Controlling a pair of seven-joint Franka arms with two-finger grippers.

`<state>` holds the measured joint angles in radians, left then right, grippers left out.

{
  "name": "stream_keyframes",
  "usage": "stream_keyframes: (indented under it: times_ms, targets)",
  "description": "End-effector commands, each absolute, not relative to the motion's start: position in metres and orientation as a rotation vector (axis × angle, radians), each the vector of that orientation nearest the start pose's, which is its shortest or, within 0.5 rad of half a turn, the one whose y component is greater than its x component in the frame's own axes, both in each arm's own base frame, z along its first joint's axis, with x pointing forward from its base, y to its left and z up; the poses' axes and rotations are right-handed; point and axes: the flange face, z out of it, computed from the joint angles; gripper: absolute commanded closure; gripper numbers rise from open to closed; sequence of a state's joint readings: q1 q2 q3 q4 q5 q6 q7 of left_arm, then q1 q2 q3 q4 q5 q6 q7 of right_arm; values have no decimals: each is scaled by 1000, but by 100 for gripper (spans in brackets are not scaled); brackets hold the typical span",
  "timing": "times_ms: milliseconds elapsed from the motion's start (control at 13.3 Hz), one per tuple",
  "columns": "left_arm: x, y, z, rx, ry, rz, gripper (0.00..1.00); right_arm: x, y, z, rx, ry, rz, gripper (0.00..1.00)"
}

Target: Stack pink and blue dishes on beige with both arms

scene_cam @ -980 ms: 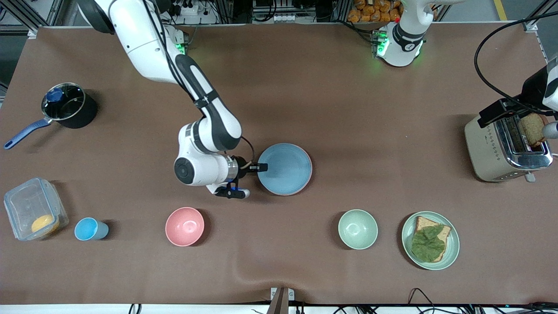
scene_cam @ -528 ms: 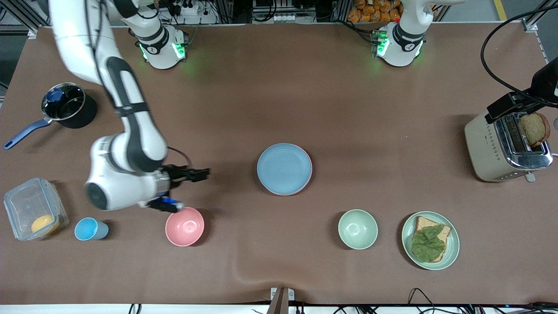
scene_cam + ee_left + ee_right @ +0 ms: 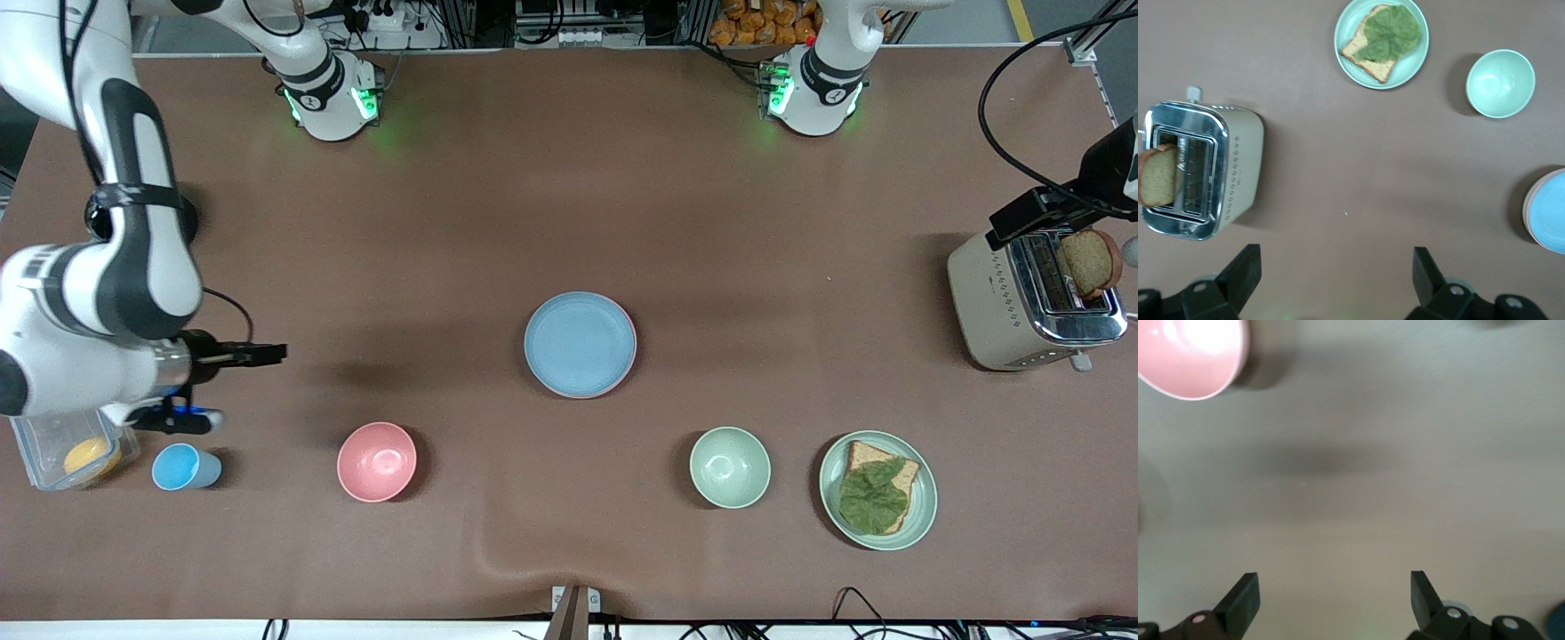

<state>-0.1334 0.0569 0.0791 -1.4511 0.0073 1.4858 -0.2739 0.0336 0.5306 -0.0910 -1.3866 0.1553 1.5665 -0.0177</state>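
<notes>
The light blue plate (image 3: 580, 344) lies flat at the table's middle. It rests on the pink plate, of which only a thin rim (image 3: 633, 354) shows. The beige plate is hidden. My right gripper (image 3: 267, 354) hangs open and empty over bare table toward the right arm's end, well away from the stack. Its wrist view shows its fingers (image 3: 1245, 593) spread wide over brown cloth. My left gripper (image 3: 1335, 257) is open and empty, high up beside the toaster (image 3: 1201, 170). In the left wrist view the blue plate (image 3: 1550, 212) sits at the picture's edge.
A pink bowl (image 3: 377, 461), a blue cup (image 3: 182, 467) and a clear container (image 3: 62, 449) lie near the right gripper. A green bowl (image 3: 730, 467) and a green plate with toast (image 3: 878, 490) lie nearer the camera than the toaster (image 3: 1022, 307).
My right arm has swung away from the blue plate toward its own end of the table, gripper empty. The plates stayed put. The left arm barely moved.
</notes>
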Motion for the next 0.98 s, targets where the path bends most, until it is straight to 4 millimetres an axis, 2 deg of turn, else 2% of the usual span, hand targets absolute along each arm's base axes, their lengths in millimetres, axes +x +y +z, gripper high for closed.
stream_keyframes:
  times_ms: [0, 226, 302, 452, 603, 905]
  targets:
    - [556, -31, 644, -3139, -323, 47, 0, 645, -18, 446, -3052, 46, 462, 0]
    - [557, -27, 645, -3132, -331, 41, 0, 599, -23, 525, -3100, 52, 364, 0]
    - [557, -28, 646, -3133, -328, 39, 0, 582, -25, 546, -3109, 56, 325, 0]
    - [557, -29, 646, -3131, -340, 41, 0, 562, -27, 578, -3113, 62, 284, 0]
    - [557, -28, 646, -3133, -328, 39, 0, 558, -29, 593, -3124, 79, 288, 0]
    - [557, -28, 646, -3130, -326, 38, 0, 566, -32, 595, -3133, 128, 218, 0]
